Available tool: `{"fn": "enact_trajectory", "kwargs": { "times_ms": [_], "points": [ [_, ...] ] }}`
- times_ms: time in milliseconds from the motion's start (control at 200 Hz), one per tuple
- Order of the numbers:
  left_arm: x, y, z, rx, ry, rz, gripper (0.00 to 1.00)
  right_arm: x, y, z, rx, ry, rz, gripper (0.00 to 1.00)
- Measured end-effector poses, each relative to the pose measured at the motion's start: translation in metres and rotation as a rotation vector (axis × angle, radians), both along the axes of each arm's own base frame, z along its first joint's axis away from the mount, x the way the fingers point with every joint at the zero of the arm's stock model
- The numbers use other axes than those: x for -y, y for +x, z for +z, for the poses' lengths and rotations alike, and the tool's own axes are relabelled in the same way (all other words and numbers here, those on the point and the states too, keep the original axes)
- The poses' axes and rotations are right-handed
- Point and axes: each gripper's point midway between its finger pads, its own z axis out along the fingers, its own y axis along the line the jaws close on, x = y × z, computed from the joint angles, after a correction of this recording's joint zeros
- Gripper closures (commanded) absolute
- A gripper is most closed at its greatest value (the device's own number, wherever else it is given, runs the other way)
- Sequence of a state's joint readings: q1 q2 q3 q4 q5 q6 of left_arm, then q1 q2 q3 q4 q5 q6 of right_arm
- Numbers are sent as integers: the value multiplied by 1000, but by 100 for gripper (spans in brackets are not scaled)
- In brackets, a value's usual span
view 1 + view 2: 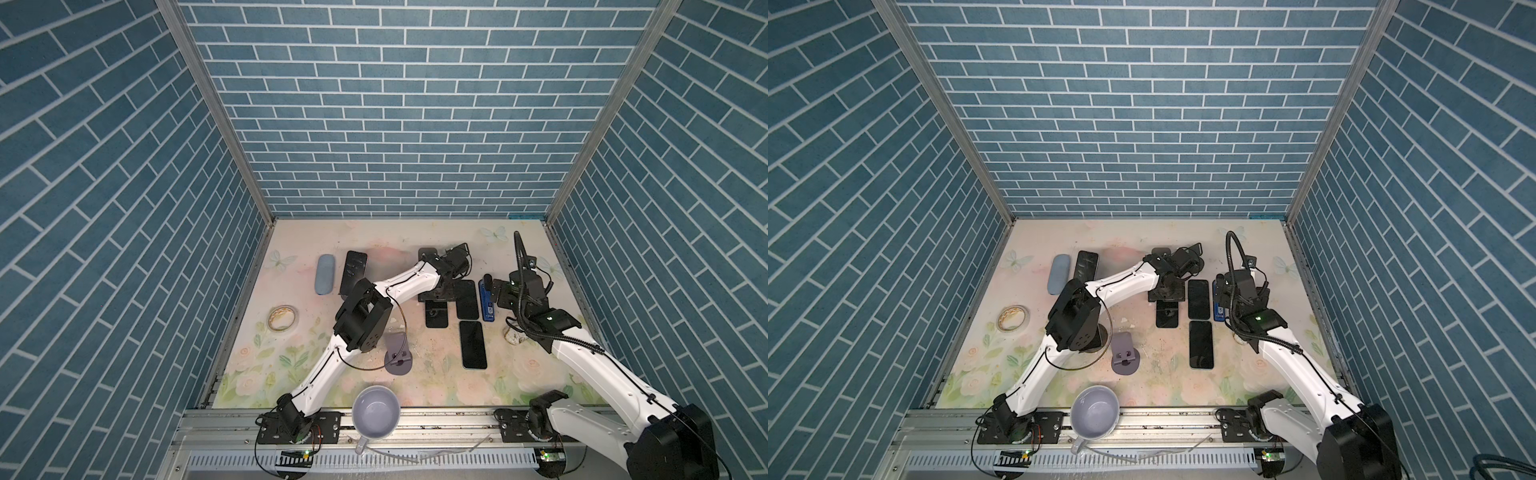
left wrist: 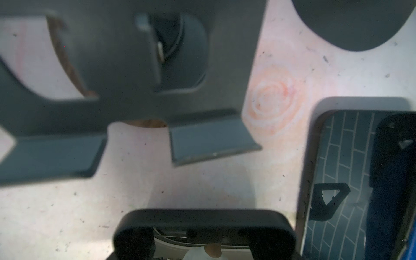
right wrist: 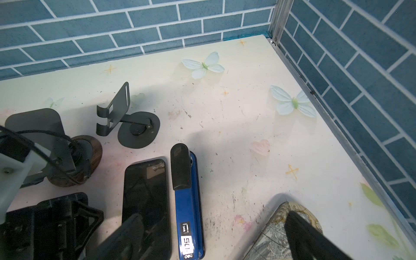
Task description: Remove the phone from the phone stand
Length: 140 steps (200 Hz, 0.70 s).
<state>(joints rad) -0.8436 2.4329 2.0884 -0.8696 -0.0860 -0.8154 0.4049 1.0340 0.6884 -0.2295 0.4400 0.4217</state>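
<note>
**Left claw holds the phone just clear of its stand**

The phone (image 1: pixel 436 320), black, is gripped across its width by the left claw (image 1: pixel 436 302), which is clenched on it. It sits a little right of the middle of the desk (image 1: pixel 374 249). The phone is on the near side of the phone stand (image 1: pixel 427 254), a dark metal plate on a round wooden base. In the left wrist view the phone's end is off the stand's two front lips, with pale desk showing between them. Whether the phone touches the desk cannot be told.

Just right of the held phone, a second phone (image 1: pixel 465 299) lies flat with its screen up. A blue stapler (image 1: pixel 487 305) lies alongside it, further right. The right claw (image 3: pixel 211 216) hovers over this spot, released, with its fingers spread wide. In the right wrist view one finger shows in front of the second phone. The other shows in front of a map-patterned object (image 3: pixel 276 227).

A black folding stand (image 3: pixel 137 132) sits on the far side of the second phone. A third phone (image 1: pixel 473 345) lies flat on its near side.

Toward the left are a purple stand (image 1: pixel 398 353) and a tape roll (image 1: pixel 282 318). At the far left, a fourth phone (image 1: pixel 353 272) lies beside a grey-blue case (image 1: pixel 324 274). A pale mug (image 1: pixel 376 411) sits at the near edge.
</note>
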Motion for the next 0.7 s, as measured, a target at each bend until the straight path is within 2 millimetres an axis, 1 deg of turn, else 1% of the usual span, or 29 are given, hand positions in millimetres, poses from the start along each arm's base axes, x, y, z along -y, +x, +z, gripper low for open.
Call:
{"fn": "enact_trajectory", "kwargs": {
  "times_ms": [350, 700],
  "points": [
    [0, 0, 0, 0, 1, 0, 26, -1, 1, 1, 5, 4, 2, 1],
    [0, 1, 0, 3, -1, 0, 22, 0, 1, 1, 5, 5, 1, 2]
  ]
}}
